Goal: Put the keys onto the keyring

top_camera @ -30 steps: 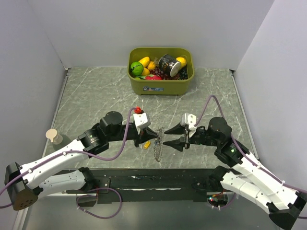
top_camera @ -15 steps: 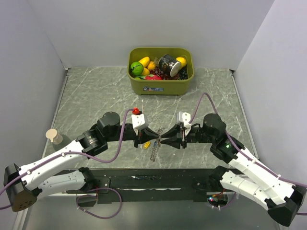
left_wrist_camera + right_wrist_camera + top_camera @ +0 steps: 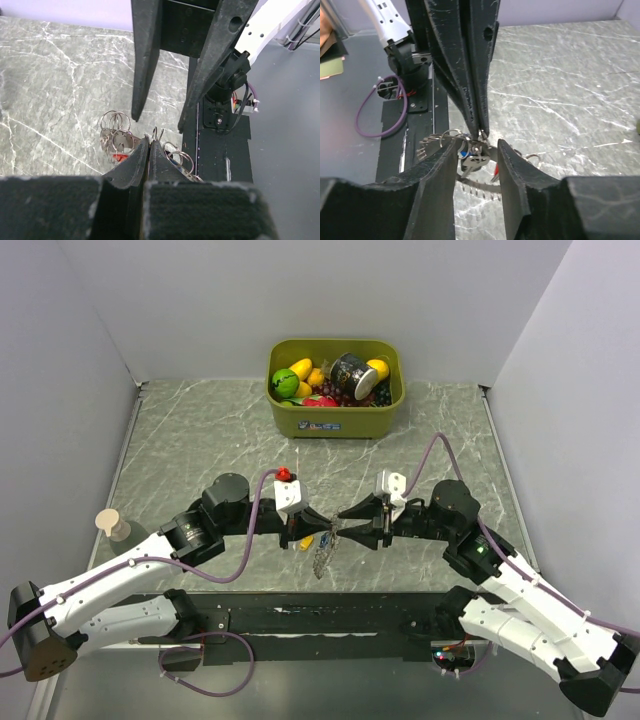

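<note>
Left gripper [image 3: 150,144]: jaws pressed flat together, with a thin wire loop of the keyring [image 3: 323,555] nipped at the very tips. The keyring hangs from that pinch as a narrow beaded strand. Its long axis runs from the tips down and back toward the arm bases, and whether its lower end touches the table [image 3: 200,440] is not clear. Right gripper [image 3: 476,150]: fingers [image 3: 440,170] partway apart, nothing clamped. It faces the left one tip to tip, with the top of the keyring between the two. The keys [image 3: 470,159], a knot of small split rings [image 3: 115,124] with a blue and a red tag showing, sit at the top of the keyring just under the pinch. In the right wrist view they fall in the gap between the open fingers. Cannot tell which of them are already threaded on. A yellow key [image 3: 305,537] sits just left of the keyring, apparently loose on the table. The bin [image 3: 335,418] of toy fruit is well beyond the keyring, out of play. Judgement: the left arm is the holder and the right is the free, nearer hand. The keys lie straight ahead of the right tips and slightly below, so the next move looks like a short advance and a closing on one split ring across the hanging axis. The tangle makes picking out one ring the hard part.
</note>
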You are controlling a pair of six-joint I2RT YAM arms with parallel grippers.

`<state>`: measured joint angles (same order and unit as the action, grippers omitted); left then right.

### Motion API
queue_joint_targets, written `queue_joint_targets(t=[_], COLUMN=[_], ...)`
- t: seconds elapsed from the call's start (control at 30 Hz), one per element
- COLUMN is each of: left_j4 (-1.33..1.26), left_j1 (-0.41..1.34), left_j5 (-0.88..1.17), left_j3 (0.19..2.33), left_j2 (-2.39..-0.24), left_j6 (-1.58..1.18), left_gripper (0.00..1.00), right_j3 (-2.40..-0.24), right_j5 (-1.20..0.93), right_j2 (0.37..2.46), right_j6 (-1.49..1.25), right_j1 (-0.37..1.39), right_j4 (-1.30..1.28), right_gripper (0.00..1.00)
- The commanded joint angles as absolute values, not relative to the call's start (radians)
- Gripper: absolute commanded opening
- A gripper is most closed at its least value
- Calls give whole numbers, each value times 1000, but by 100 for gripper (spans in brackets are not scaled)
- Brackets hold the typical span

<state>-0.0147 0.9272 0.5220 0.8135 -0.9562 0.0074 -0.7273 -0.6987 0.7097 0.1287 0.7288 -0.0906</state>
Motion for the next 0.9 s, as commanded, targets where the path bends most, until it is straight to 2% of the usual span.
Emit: queue_joint_targets(t=[0.0,0.2,0.37,0.4,0.43,0.47,0.5,0.57,0.63,0.87], left_j4=[-81,-80,-86,-89,-89,-89,-87,-83,-80,-43], left_j1=[933,931,931,931,931,933,933,933,933,931], left_j5=[552,552,549,546,545,545,542,537,531,491], left_j3=[830,831,831,830,830,830,830,831,831,834], left_j2=[-933,-931,-927,-925,-923,-923,-923,-923,-925,-930], left_j6=[17,17,12,12,14,14,14,15,15,15], left_gripper=[1,1,1,1,1,1,1,1,1,1], right_j3=[-741,-749,-736,-736,-738,-739,-741,-744,-742,-741], right_j5=[-669,-696,-698,-699,-699,-699,-699,-687,-675,-652], right_j2=[698,739,755,755,758,759,759,756,749,733], right_j6=[130,140,141,138,138,138,138,138,138,127], right_j1=[724,726,724,726,726,726,726,726,726,726], right_j4=[-32,-52,-45,-46,-49,-48,-51,-52,-57,-57], right_gripper=[47,47,42,40,30,26,18,12,0,0])
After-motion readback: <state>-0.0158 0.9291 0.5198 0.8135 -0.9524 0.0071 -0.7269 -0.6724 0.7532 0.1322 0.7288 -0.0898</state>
